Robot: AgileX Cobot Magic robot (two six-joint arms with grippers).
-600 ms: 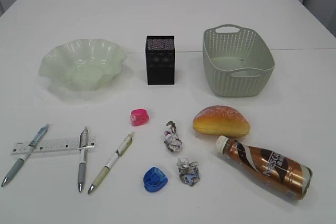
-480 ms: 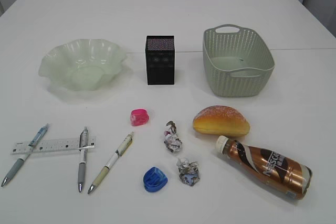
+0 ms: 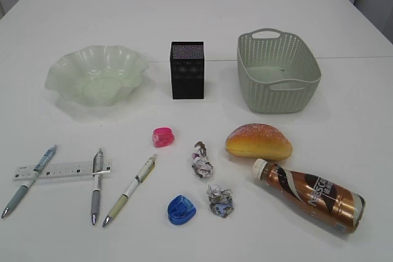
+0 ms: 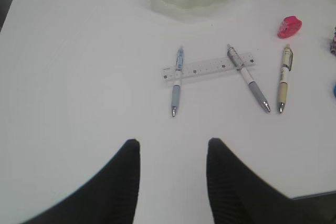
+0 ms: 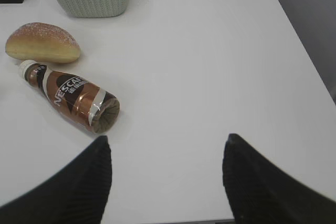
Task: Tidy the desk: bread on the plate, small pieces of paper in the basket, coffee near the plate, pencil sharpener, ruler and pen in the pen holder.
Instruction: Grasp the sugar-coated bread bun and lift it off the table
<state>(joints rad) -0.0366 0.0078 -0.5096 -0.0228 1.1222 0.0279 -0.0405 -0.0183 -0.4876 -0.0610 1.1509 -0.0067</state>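
Exterior view: nothing sorted yet. Along the back of the surface (image 3: 202, 16), set upright and ready to receive: one plate (image 3: 96, 75) at left, one pen holder (image 3: 186, 70) in the middle, one basket (image 3: 277, 72) at right, all empty as far as visible. Loose in front: one bread (image 3: 258, 141), one coffee (image 3: 309, 194) lying on its side just beside it, two small pieces of paper (image 3: 202, 163) (image 3: 220, 201), two sharpeners, pink (image 3: 163, 137) and blue (image 3: 181, 210), three pens (image 3: 27, 181) (image 3: 97, 184) (image 3: 131, 189), one ruler (image 3: 61, 170) crossed by two of the pens. No arm in sight here.

Left wrist view: left gripper (image 4: 172, 157) above bare surface near the pens and ruler, fingers apart, nothing between (probably staged for that cluster).

Right wrist view: right gripper (image 5: 167, 153) above bare surface beside the coffee, fingers wide apart, empty.
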